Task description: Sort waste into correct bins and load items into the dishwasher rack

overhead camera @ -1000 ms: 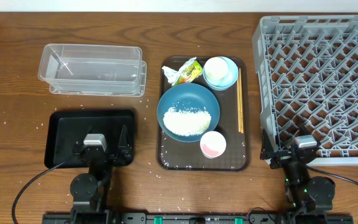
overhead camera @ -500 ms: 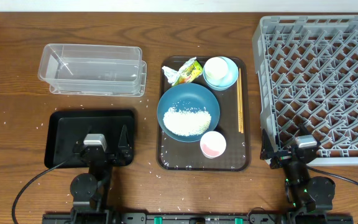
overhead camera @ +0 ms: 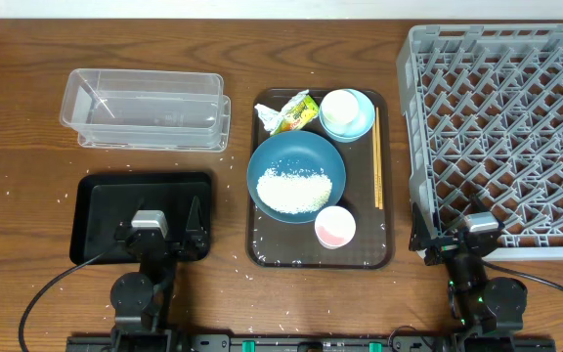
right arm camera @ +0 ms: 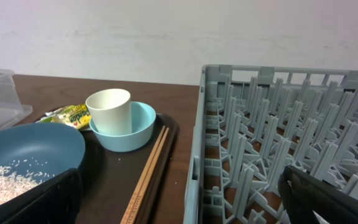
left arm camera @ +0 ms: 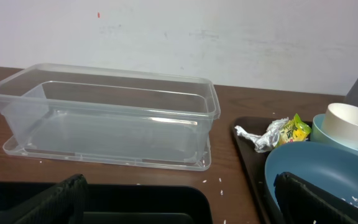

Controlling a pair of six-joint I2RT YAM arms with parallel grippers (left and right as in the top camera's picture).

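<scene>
The dark blue bowl (overhead camera: 295, 177) holds white rice (overhead camera: 296, 188) on the brown serving tray (overhead camera: 262, 244). With it are the yellow-green wrapper (overhead camera: 290, 112), the white cup (overhead camera: 338, 108) standing in the light blue bowl (overhead camera: 360, 119), the pink cup (overhead camera: 335, 227) and the chopsticks (overhead camera: 377, 168). The clear tub (overhead camera: 145, 108) is at the back left, the black tray (overhead camera: 101, 200) in front of it. The grey rack (overhead camera: 501, 127) is at the right. My left gripper (overhead camera: 154, 238) is open and empty over the black tray's near edge. My right gripper (overhead camera: 465, 242) is open and empty at the rack's near left corner.
Loose rice grains (overhead camera: 231, 256) lie scattered on the wooden table around the trays. The left wrist view shows the clear tub (left arm camera: 104, 115) against a white wall, with the wrapper (left arm camera: 272, 134) to its right. The right wrist view shows the chopsticks (right arm camera: 148, 171) beside the rack (right arm camera: 278, 137).
</scene>
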